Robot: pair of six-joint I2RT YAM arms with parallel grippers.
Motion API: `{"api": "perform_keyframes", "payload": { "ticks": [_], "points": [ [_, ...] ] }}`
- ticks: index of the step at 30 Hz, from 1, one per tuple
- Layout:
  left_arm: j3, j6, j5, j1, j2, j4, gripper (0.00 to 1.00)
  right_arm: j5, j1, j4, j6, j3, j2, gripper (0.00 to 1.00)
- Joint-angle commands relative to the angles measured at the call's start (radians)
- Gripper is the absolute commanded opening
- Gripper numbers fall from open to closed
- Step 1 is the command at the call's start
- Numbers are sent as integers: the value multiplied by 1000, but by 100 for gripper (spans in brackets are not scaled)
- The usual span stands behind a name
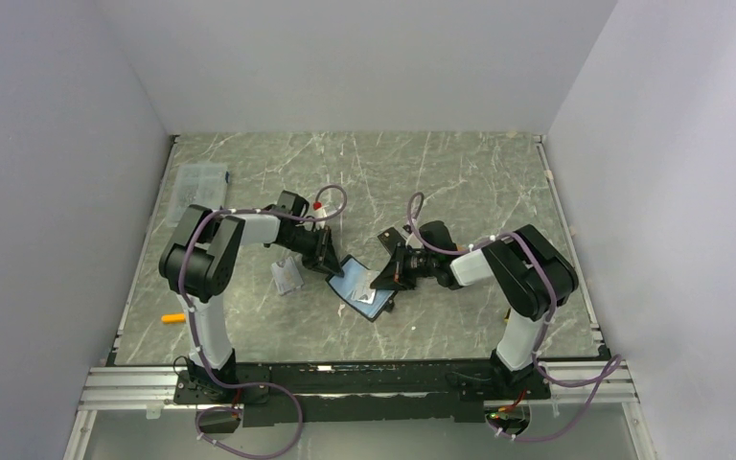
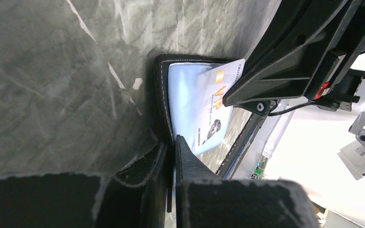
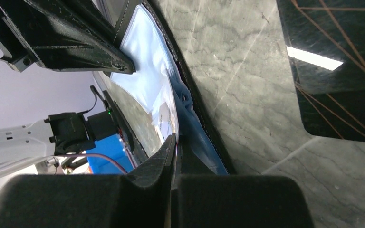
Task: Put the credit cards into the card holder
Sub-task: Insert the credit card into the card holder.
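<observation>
- We see the grey marbled table (image 1: pixel 460 182) carrying everything, with both arms reaching in from its near edge toward the middle.
- The left gripper (image 1: pixel 326 257) comes in from the left. In its wrist view its fingers (image 2: pixel 183 156) stand almost together, clamped on the black stitched edge of the card holder (image 2: pixel 161 95).
- The right gripper (image 1: pixel 383 278) comes in from the right. Its fingers (image 3: pixel 164 156) are pressed together right at the card holder's shiny pocket. A thin glossy edge runs up from between them, and we cannot tell whether it is a card or the pocket film.
- The card holder lies open about midway between the left and right edges of the surface, somewhat nearer the near edge, between the two grippers and touched by both.
- A clear plastic box (image 1: pixel 199 182) sits near the far left corner.
- A black credit card (image 3: pixel 332 71) with thin orange lines lies flat on the surface just beside the card holder.
- A light credit card (image 2: pixel 209 109) with orange lettering rests on the bluish pocket inside the card holder, partly under the right gripper.
- A small clear sleeve (image 1: pixel 287 276) lies just left of the card holder.
- A small orange object (image 1: pixel 172 317) lies by the left edge, toward the near left corner.
</observation>
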Motion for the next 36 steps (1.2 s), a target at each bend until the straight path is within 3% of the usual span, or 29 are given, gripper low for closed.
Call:
{"api": "perform_keyframes", "payload": {
  "ticks": [1,18,36],
  "points": [
    [-16,-19,78,-41,-29,-10,13,150,-11,-67,-36,5,-27,0],
    [-28,112,73,-41,-18,-109,20,229,46,-153,-23,14,-96,0],
    [-83,65,128,-30,-59,-46,20,324,133,-140,44,10,-51,0]
  ]
}}
